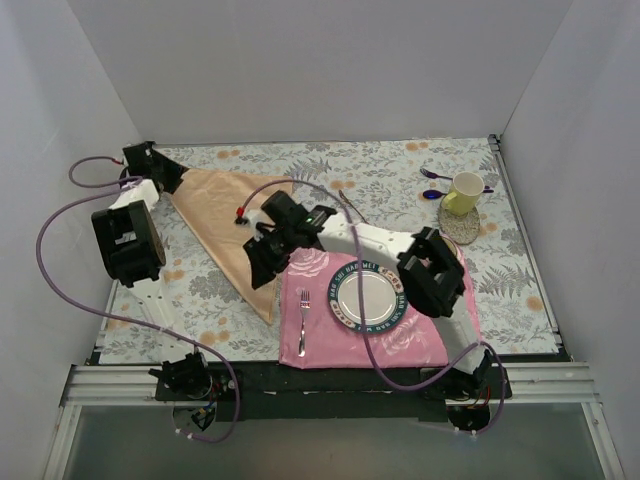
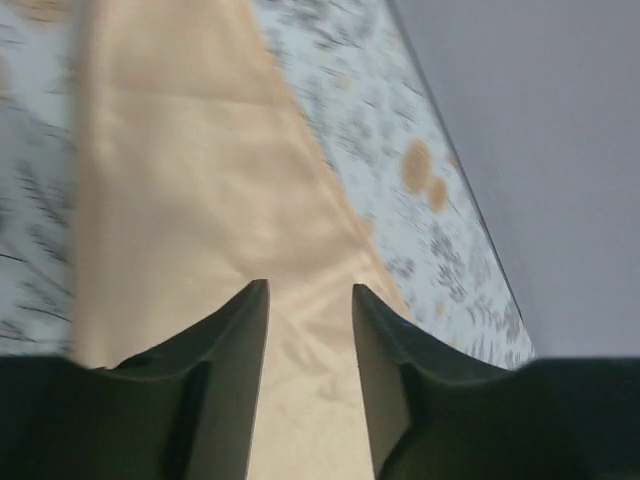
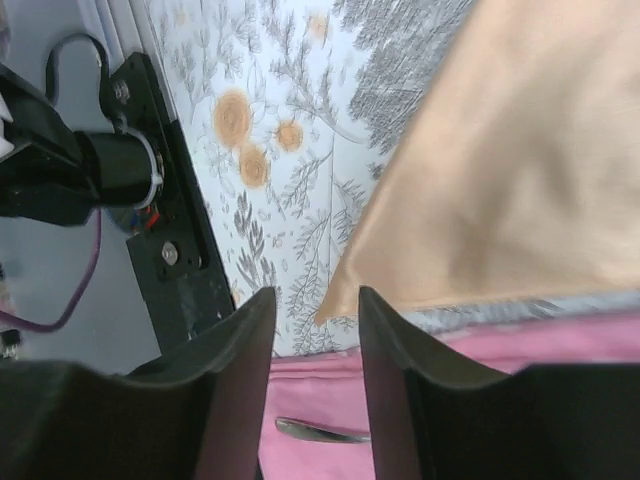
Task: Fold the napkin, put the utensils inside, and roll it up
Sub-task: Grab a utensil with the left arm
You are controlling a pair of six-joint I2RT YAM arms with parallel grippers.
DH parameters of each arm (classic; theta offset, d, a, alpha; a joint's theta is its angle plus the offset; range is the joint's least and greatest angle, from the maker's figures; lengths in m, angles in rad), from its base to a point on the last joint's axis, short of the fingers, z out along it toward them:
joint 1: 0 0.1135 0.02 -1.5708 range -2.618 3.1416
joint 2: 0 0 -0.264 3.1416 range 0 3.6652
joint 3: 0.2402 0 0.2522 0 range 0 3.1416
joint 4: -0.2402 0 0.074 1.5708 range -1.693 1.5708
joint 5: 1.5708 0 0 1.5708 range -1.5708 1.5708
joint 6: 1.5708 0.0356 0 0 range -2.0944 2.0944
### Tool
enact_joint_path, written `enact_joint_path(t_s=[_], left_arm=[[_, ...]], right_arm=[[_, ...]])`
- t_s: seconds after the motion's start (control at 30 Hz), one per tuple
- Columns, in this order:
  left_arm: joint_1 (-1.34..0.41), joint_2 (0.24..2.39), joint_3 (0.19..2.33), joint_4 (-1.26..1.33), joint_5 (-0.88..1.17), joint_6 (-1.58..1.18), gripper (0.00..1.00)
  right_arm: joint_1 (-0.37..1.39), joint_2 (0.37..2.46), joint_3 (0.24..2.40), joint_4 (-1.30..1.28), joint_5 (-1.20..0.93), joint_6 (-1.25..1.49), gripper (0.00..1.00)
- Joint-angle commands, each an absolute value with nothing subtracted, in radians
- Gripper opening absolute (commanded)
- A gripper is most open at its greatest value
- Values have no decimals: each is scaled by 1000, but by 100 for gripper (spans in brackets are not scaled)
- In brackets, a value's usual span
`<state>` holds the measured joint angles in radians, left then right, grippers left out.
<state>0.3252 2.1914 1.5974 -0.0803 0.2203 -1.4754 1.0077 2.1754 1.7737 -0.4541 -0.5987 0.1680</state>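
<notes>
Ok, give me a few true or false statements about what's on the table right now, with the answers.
1. The napkin lies in a triangle on the floral tablecloth. True.
2. The silver fork rests on the plate. False: it lies on the pink placemat, left of the plate.
3. The yellow mug stands on the pink placemat. False: it stands on a round coaster at the far right.
4. The left gripper and right gripper both stand open. True.

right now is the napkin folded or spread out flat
Folded, it seems: the napkin lies flat as a triangle, one tip beside the pink placemat, not rolled. The layers themselves cannot be made out.
</notes>
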Motion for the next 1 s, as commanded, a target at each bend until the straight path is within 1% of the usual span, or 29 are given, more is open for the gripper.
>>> enact_joint_path(t_s=[0.0,0.03,0.07,0.1,0.13,0.17,0.2,0.23,0.27,0.3,0.37,0.4,0.43,0.5,0.57,0.67,0.87,0.93,0.97], left_arm=[[148,1976,1635,-132,223,-1349,46],[77,1982,1660,-144,219,-1341,48],[43,2006,1678,-158,216,-1338,52],[14,2025,1699,-191,219,-1341,54],[-70,2048,1730,-210,219,-1344,56],[-105,2104,1788,-241,213,-1344,63],[-142,2130,1821,-251,197,-1347,64],[-217,2161,1848,-258,174,-1339,65],[-254,2190,1908,-256,158,-1325,66],[-328,2250,1939,-265,131,-1310,67],[-394,2307,2009,-288,26,-1266,67],[-425,2369,2085,-304,-32,-1247,66],[-486,2399,2135,-323,-149,-1229,66],[-564,2463,2263,-408,-277,-1187,66],[-601,2520,2302,-452,-404,-1186,68],[-638,2526,2274,-465,-475,-1245,68],[-663,2546,2255,-506,-495,-1308,65],[-673,2530,2224,-482,-511,-1286,65],[-679,2511,2192,-438,-521,-1264,68]], right_arm=[[839,1850,1625,-410,-369,242,52],[804,1763,1588,-407,-289,251,58],[732,1726,1559,-426,-258,258,59],[697,1694,1508,-440,-232,259,61],[663,1637,1491,-457,-166,240,62],[610,1612,1471,-474,-128,226,63],[585,1592,1444,-500,-92,210,63],[560,1557,1431,-514,-37,175,64],[517,1546,1421,-521,-25,161,65],[496,1528,1395,-523,-17,150,67],[424,1525,1381,-528,-28,143,67],[405,1520,1378,-535,-43,147,67],[390,1510,1365,-538,-75,152,67],[373,1468,1345,-526,-94,164,67],[374,1437,1307,-499,-118,169,67],[370,1393,1281,-503,-124,173,67],[361,1316,1223,-509,-106,173,67],[357,1293,1187,-500,-106,169,67],[354,1289,1180,-497,-109,167,67]])
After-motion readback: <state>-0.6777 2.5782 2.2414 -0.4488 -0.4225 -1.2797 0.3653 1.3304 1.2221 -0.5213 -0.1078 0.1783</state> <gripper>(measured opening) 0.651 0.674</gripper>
